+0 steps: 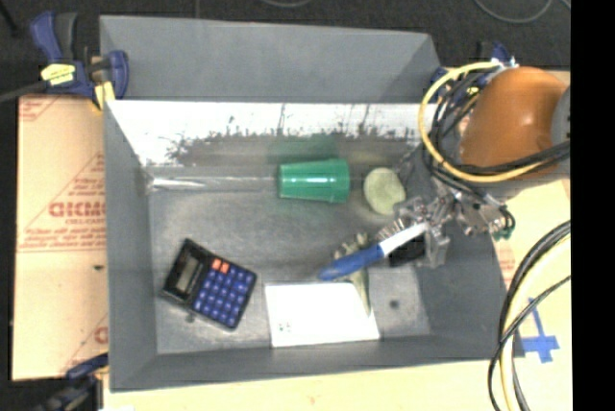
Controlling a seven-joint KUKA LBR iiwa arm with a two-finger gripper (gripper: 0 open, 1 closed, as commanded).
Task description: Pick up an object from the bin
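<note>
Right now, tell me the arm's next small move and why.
Probably ease the gripper lower over the white end of the blue-and-white pen, which lies right beside it; the green cup and the calculator lie farther off.

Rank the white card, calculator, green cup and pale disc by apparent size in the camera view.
1. white card
2. calculator, only slightly smaller than the card
3. green cup
4. pale disc

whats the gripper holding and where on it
The gripper holds nothing yet; the blue and white pen lies beside it, white end nearest; the blue end sticks out leftward.
</note>
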